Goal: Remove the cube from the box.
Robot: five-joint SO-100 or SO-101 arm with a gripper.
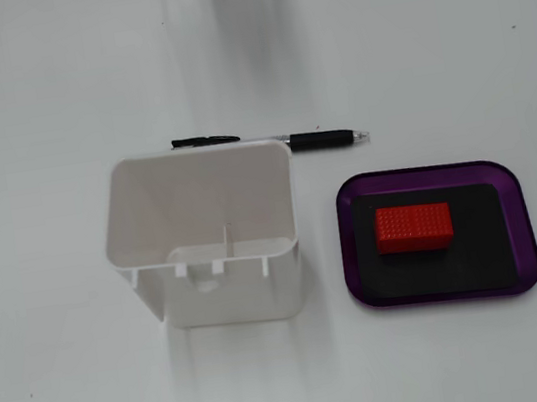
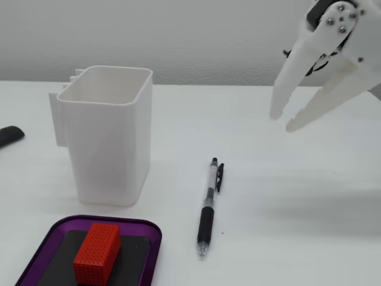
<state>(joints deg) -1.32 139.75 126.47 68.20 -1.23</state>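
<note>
The red studded cube (image 1: 413,226) lies on the black floor of the purple box (image 1: 424,174), left of its middle in the top-down fixed view. In the low fixed view the cube (image 2: 97,251) sits in the box (image 2: 109,221) at the bottom left. My white gripper (image 2: 283,120) hangs in the air at the upper right, far from the box. Its fingers are slightly apart with nothing between them. In the top-down view only a faint blur shows at the top edge.
A tall white container (image 1: 203,236) stands left of the box; in the low fixed view the container (image 2: 107,137) is behind it. A black pen (image 1: 320,139), (image 2: 208,208) lies on the table between the box and the arm. A dark object (image 2: 9,135) sits at the left edge.
</note>
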